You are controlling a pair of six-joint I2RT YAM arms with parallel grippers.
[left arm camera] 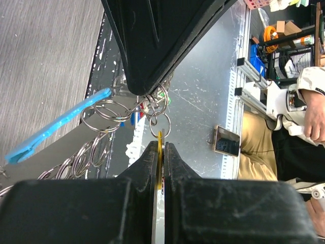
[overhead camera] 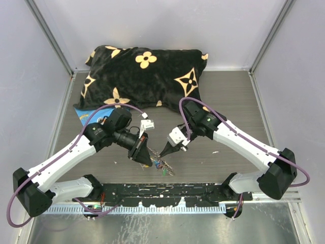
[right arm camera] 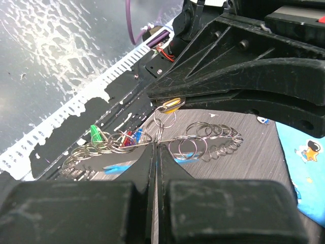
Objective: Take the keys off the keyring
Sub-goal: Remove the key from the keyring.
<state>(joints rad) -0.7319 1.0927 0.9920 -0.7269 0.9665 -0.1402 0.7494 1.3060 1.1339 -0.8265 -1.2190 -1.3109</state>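
Observation:
The keyring (right arm camera: 213, 138) is a chain of grey metal rings with a light-blue section (right arm camera: 118, 166), held up in the air above the table. It also shows in the left wrist view (left arm camera: 104, 114). Tiny green (right arm camera: 95, 134), red and blue keys (right arm camera: 129, 138) hang in the bunch (overhead camera: 162, 166). My left gripper (left arm camera: 161, 145) is shut on a yellow key head (left arm camera: 160, 152) that hangs from a small ring (left arm camera: 160, 124). My right gripper (right arm camera: 156, 145) is shut on a thin ring of the chain just beside it. The two tips nearly touch (overhead camera: 155, 155).
A black pillow with tan flowers (overhead camera: 144, 73) lies at the back. A blue flat sheet (overhead camera: 84, 116) sticks out under its left corner. A black rail (overhead camera: 162, 195) runs along the near edge. A person (left arm camera: 299, 117) sits beyond the table.

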